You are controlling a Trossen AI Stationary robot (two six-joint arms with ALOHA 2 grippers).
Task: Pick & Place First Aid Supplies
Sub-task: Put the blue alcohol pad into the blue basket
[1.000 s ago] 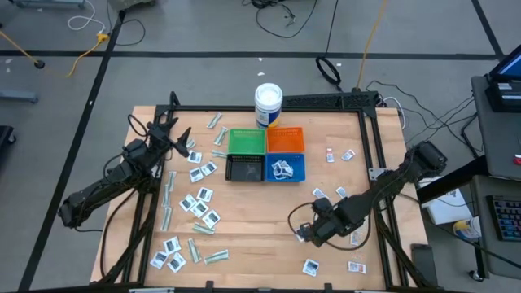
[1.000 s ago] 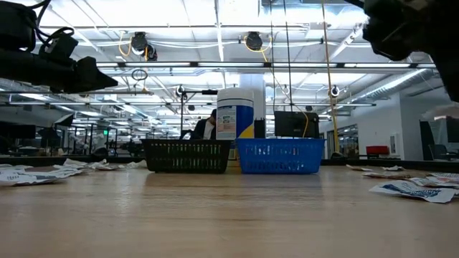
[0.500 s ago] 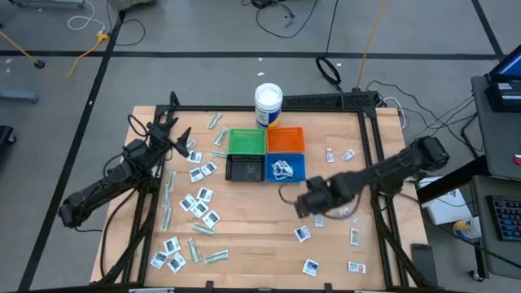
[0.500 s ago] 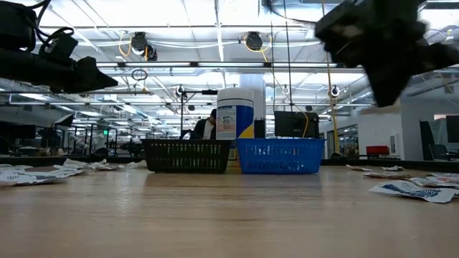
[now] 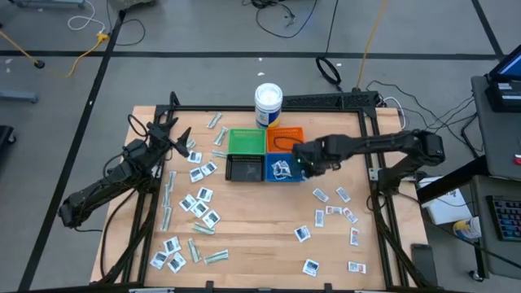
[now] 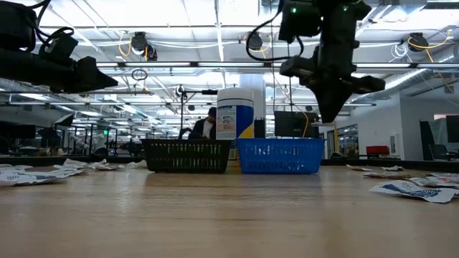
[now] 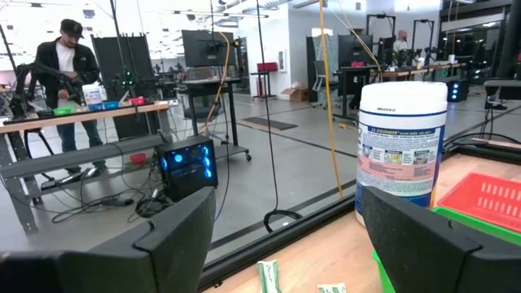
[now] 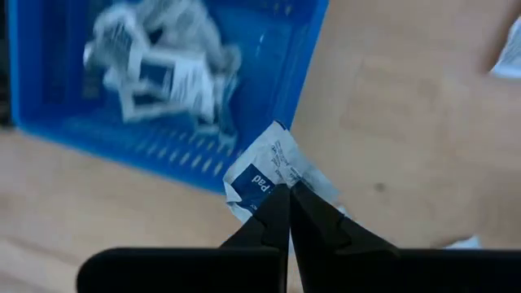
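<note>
My right gripper (image 8: 286, 192) is clenched on a white sachet w/ blue print (image 8: 273, 172), pinched by one corner; the rest fans out past my fingertips. High view puts that gripper (image 5: 308, 162) just off the blue bin's (image 5: 295, 170) right side, roughly level w/ the seam btwn blue bin and orange bin (image 5: 285, 137).

Key relation: in the wrist view the sachet sits right at the blue bin's (image 8: 73, 130) wall, partly over bare table, not yet inside. The bin cavity, already holding a clump of white sachets (image 8: 167, 61), lies further on past the wall. So, my read: drop needs a short shift toward the left arm's side to get over the opening before I let go; release here likely lands it on the rim or on wood.

Clearance: low view shows my gripper (image 6: 331, 107) well above the blue bin (image 6: 280, 155), so rim is no obstacle. White wipes tub (image 5: 268, 103) stands behind the bins, apart from my path. Black bin (image 5: 243, 168) touches the blue one on the far side; overshoot would put it there.

Left gripper (image 5: 181, 140) waits spread wide, nothing in it, raised near the table's back-left corner, well apart. Loose sachets (image 5: 200, 204) still on the table both sides.
</note>
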